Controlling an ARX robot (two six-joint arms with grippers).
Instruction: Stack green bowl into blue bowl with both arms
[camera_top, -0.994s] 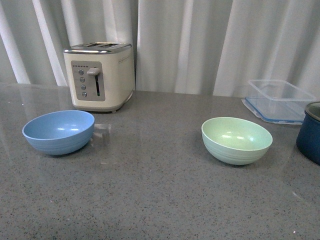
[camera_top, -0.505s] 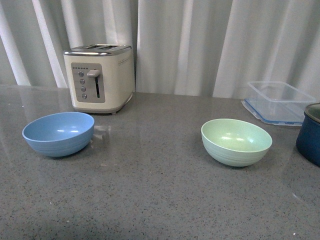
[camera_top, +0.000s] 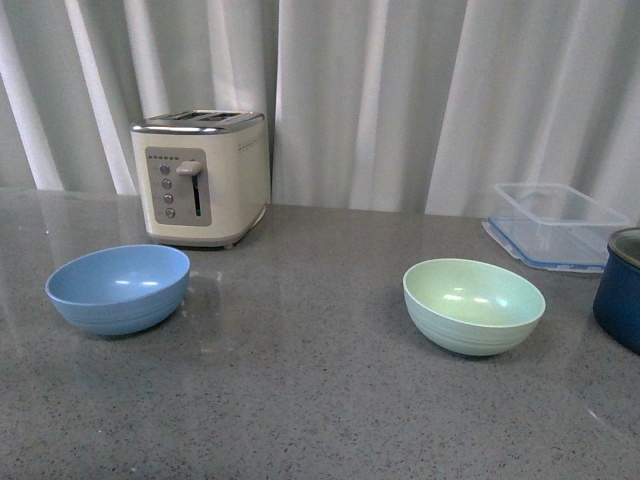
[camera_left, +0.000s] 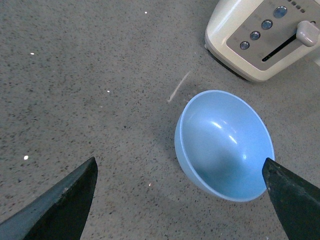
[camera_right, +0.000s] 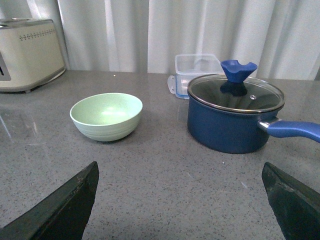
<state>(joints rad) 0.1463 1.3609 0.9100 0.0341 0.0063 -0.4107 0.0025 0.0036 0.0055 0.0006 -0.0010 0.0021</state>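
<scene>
Front view: blue bowl (camera_top: 118, 288) at lower left, green bowl (camera_top: 473, 305) at lower right, well apart on worktop (camera_top: 300, 400) — neither arm seen. Left wrist view: left tool (camera_left: 179, 161) spread wide, empty, facing blue bowl; toaster (camera_left: 265, 35) near, so could bump it. Right wrist view: right tool (camera_right: 179, 163) spread wide, empty; navy pot (camera_right: 232, 125) beside green bowl — might clip it. Open room between bowls.

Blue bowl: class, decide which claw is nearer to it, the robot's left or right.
Left. The left claw is open and faces the blue bowl; the right claw faces the green bowl, with the blue bowl outside its view.
</scene>
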